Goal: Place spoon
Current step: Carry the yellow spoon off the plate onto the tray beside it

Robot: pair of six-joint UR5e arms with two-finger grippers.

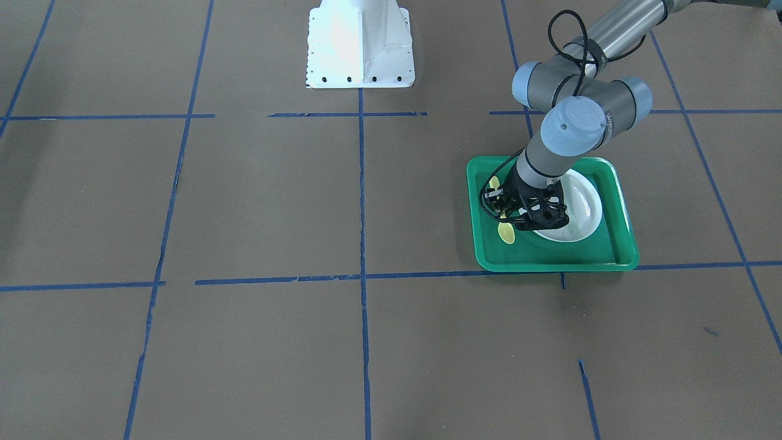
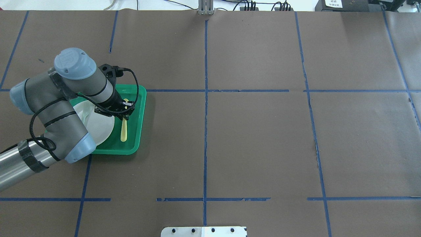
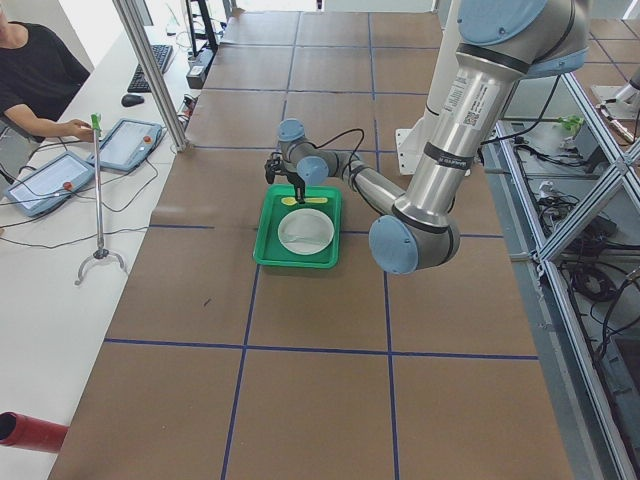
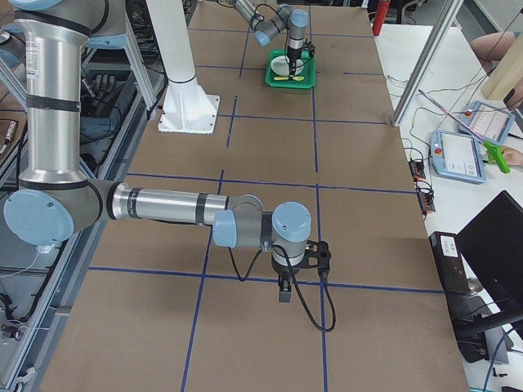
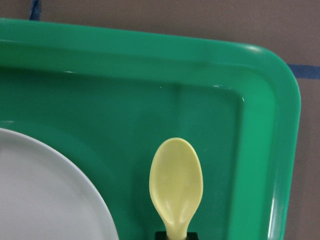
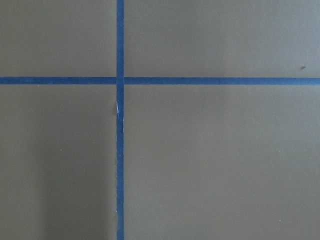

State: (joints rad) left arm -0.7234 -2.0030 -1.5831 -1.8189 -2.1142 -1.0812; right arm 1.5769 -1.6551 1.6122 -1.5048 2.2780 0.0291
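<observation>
Left arm at green tray, spoon in claw; right arm over bare worktop.

Brown paper-covered worktop (image 2: pixel 263 148), marked off in blue tape squares. Left arm (image 2: pixel 65 108), reaching down into the tray. Right arm (image 4: pixel 163 204), well apart, its claw (image 4: pixel 283 292) pointing down near a tape crossing; whether it is spread or pressed together cannot be told. Green tray (image 2: pixel 142 98), rectangular, on the robot's left part of the worktop. White plate (image 2: pixel 98 126), round, inside the tray. Left claw (image 2: pixel 125 118), pinching the spoon's handle just behind the bowl. Spoon (image 5: pixel 176 182), yellow, in the tray beside the plate, bowl towards the tray's far corner, handle running back towards the robot.
</observation>
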